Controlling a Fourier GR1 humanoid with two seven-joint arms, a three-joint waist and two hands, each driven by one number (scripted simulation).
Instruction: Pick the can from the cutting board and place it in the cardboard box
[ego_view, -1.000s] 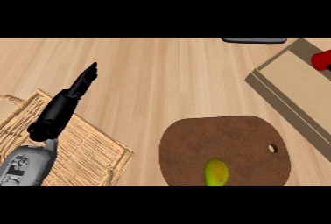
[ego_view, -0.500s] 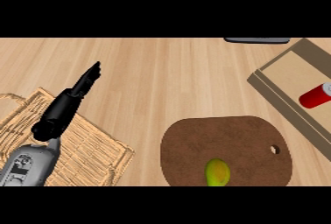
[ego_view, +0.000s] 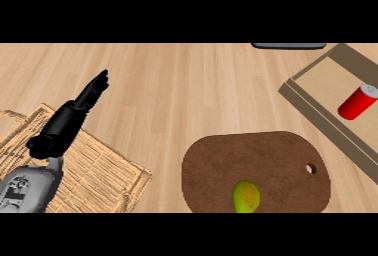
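Note:
A red can (ego_view: 358, 102) lies tilted on its side inside the cardboard box (ego_view: 314, 101) at the right edge, with no hand near it. The round brown cutting board (ego_view: 288, 160) sits at the lower middle right and carries only a yellow-green mango (ego_view: 246, 196). My left hand (ego_view: 70, 119) rests at the left, fingers straight and pointing up and to the right, open and holding nothing. My right hand is out of sight.
A woven straw mat (ego_view: 100, 172) lies under my left forearm at the lower left. A dark flat object (ego_view: 288, 45) shows at the top edge, right of centre. Bare wooden counter (ego_view: 192, 90) spreads between the mat, the board and the box.
The red can has moved down into the cardboard box and settled on its floor. The view has shifted slightly. My left hand has stayed where it was.

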